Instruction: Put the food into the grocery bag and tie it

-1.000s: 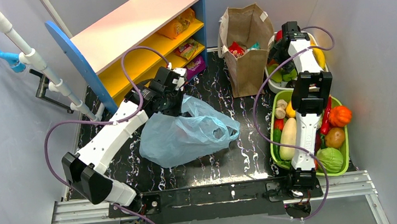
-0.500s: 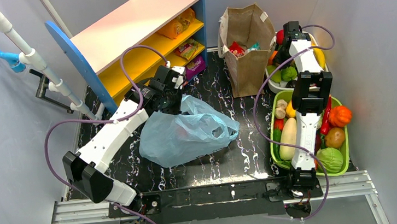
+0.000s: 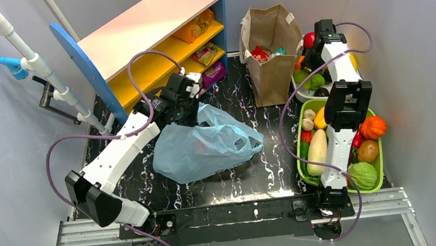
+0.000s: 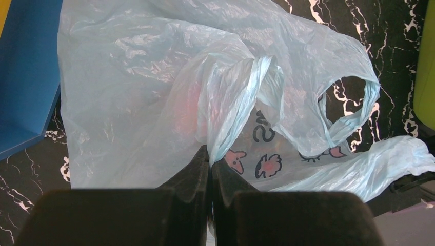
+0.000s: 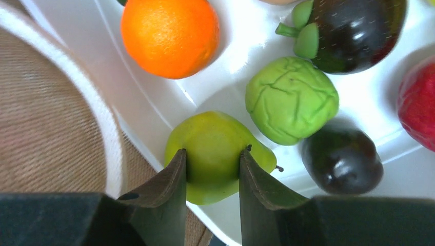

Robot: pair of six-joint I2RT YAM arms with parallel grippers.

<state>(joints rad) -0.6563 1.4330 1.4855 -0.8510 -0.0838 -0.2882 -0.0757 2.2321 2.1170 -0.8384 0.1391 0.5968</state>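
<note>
Left wrist view: where does the grocery bag (image 4: 133,87) lie?

Crumpled on the black bench (image 4: 31,205), just in front of the shelf (image 3: 146,27). The left gripper (image 4: 210,161) has its jaws closed tight on a twisted fold of the bag's thin plastic.

Is any food inside it?

A red blur (image 4: 187,110) shows through the film, probably one packet. Letters and small cartoon shapes beside it could be print on the bag or on a second packet; which one cannot be told.

And the other packets?

From above, a red packet (image 3: 259,54) and a teal packet (image 3: 279,51) sit in the brown paper bag (image 3: 271,72), well apart from the blue one.

What about the right gripper (image 5: 213,154)?

It hangs over the white tray (image 5: 154,92) of plastic fruit, jaws closed on a green pear (image 5: 215,133). The pear is wider than the gap and sits between the fingertips, so it seems held.

How far along, then?

Partly loaded at best. A loop handle (image 4: 349,107) lies loose and there is no knot, so fetching packets and tying both remain.
</note>
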